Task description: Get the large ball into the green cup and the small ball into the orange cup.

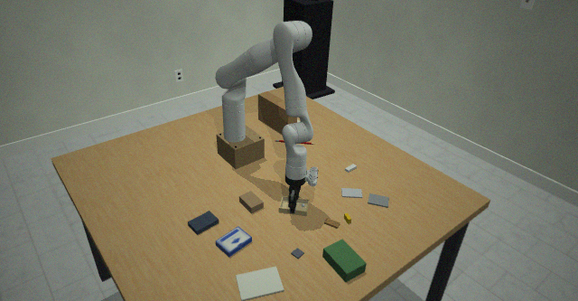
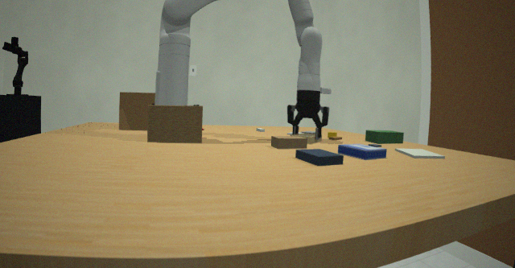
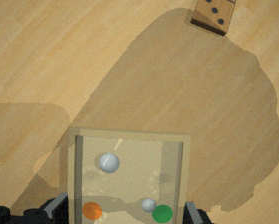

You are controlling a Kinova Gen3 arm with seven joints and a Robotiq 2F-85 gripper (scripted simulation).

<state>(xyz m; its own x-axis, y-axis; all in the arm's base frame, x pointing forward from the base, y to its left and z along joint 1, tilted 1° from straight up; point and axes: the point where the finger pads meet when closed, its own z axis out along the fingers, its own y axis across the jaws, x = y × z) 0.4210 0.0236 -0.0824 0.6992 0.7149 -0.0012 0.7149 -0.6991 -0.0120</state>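
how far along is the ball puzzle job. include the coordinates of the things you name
Done: neither ball is in its cup, though the wooden puzzle [image 1: 302, 211] [image 3: 130, 134] already lies flat.

In hand: the gripper [image 2: 307, 133] is down with its fingers on either side of the puzzle; whether they grip it yet, I can't tell.

Left: the large ball [image 3: 109, 163] must reach the green cup [image 3: 162, 213], and the small ball [image 3: 148, 205], now beside green, the orange cup [image 3: 92, 210].
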